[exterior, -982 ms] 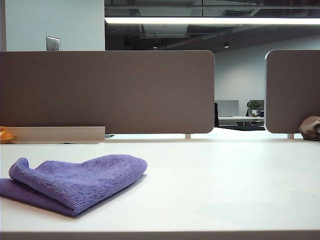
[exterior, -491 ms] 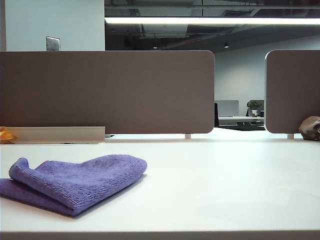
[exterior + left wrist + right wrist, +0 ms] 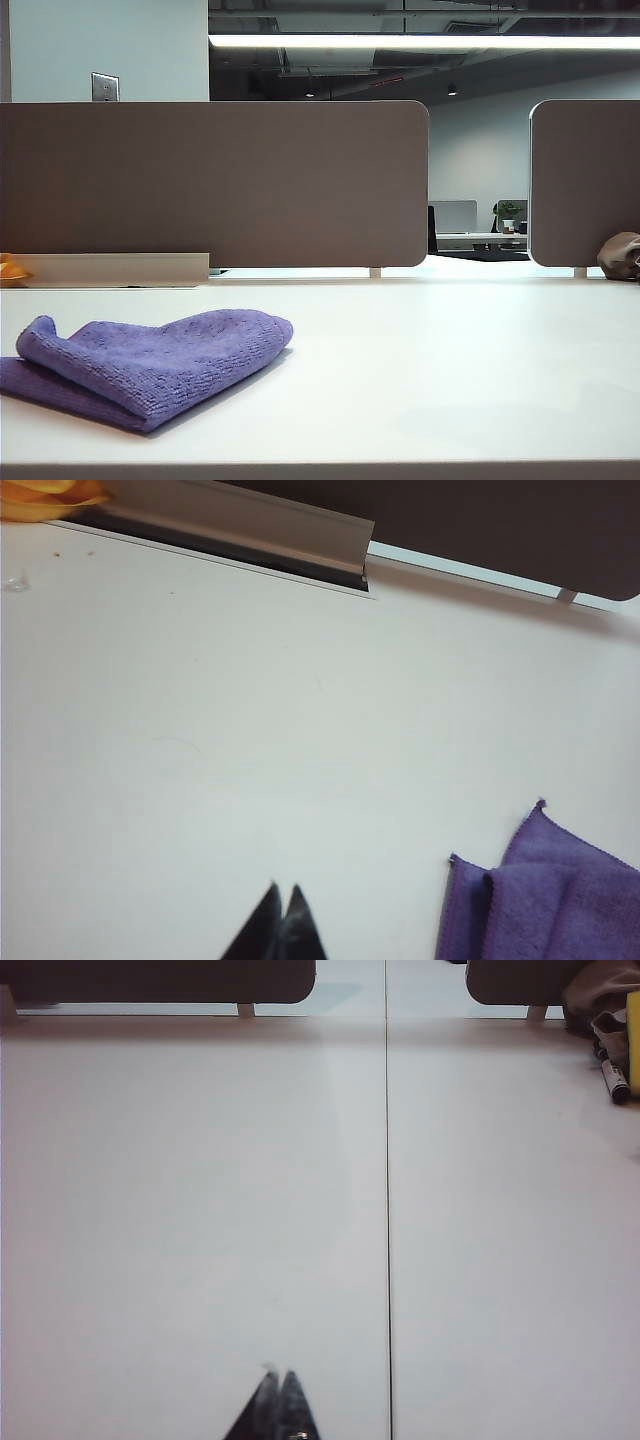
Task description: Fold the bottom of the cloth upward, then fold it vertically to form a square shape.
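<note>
Cloth, one purple piece, lies folded over itself at the near left of the white bench. Two tools hang over bare bench: left tool shut and empty beside the cloth's corner, right tool shut and empty, well apart from it.

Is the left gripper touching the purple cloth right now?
Apart. The left wrist view shows the shut left gripper over bare table, with a strip of white surface between it and the cloth.
</note>
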